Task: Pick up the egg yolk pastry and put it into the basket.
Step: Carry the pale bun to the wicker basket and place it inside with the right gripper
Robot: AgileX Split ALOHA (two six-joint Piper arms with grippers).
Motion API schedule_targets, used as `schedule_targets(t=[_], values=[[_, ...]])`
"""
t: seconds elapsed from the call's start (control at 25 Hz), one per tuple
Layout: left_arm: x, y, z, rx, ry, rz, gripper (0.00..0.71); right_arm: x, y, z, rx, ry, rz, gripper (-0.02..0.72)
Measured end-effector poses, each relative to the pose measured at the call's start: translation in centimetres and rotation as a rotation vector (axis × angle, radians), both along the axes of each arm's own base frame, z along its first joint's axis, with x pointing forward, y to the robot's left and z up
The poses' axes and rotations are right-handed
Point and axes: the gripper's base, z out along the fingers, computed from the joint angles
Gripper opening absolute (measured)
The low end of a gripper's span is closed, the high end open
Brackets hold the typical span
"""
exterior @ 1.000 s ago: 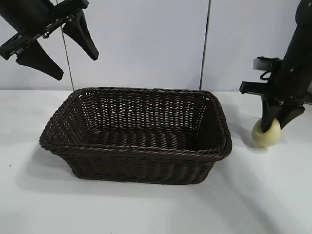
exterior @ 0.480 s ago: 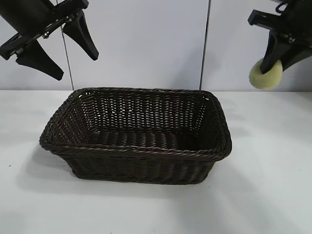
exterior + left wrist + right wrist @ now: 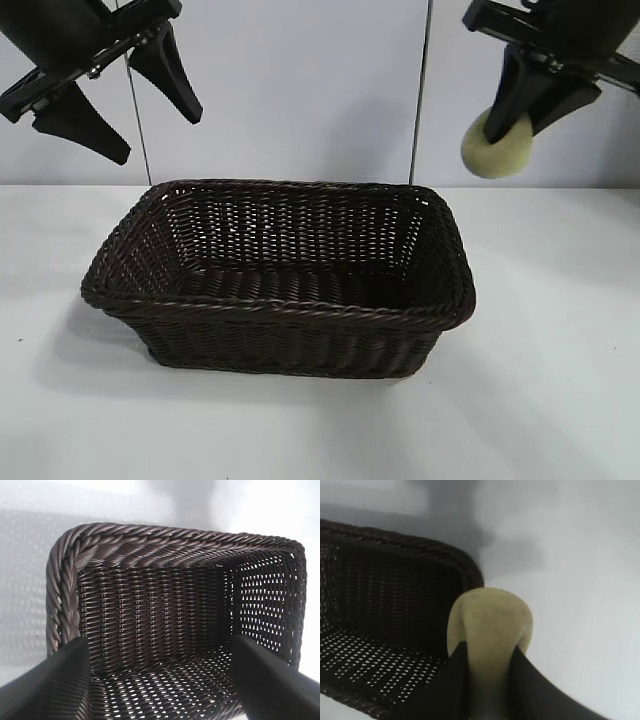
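The pale yellow egg yolk pastry [image 3: 497, 146] hangs high in the air at the upper right, pinched between the black fingers of my right gripper [image 3: 512, 128]. It is above and to the right of the basket's right end. In the right wrist view the pastry [image 3: 490, 625] is squeezed between the two fingers, with the basket's corner [image 3: 465, 572] beside it. The dark brown wicker basket [image 3: 280, 320] stands in the middle of the white table and holds nothing. My left gripper [image 3: 112, 85] is open, raised at the upper left above the basket's left end [image 3: 65, 595].
The white table [image 3: 540, 400] runs all round the basket. A pale wall with a vertical seam [image 3: 424, 90] stands behind.
My right gripper has lifted the pastry off the table to the right of the basket, up high, and has moved it left toward the basket. The left arm has not moved.
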Motion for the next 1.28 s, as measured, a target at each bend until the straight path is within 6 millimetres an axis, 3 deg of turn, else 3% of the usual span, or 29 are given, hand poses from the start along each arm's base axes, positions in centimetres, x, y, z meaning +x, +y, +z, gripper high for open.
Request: schedule_targets(t=[0.32,0.48,0.8,1.04,1.12,1.28], values=[[0.0,0.0,0.0,0.000,0.000,0.000,0.561,-2.0,6.5,0.1,0.010,-0.017,0.157,0.149],[0.0,0.0,0.0,0.000,0.000,0.000,0.561,-2.8,8.6,0.1,0.018,-0.032,0.203,0.149],[0.0,0.0,0.0,0.000,0.000,0.000,0.561,-2.5,11.2,-2.7,0.014,0.009,0.222,0.149],[0.0,0.0,0.0,0.000,0.000,0.000,0.561,-1.5,11.8,-5.4,0.012,0.036,0.204,0.151],[0.0,0.0,0.0,0.000,0.000,-0.001,0.561,-1.4,11.9,-5.8,0.009,0.042,0.204,0.180],[0.0,0.0,0.0,0.000,0.000,-0.001,0.561,-1.4,11.9,-5.8,0.012,0.044,0.202,0.328]])
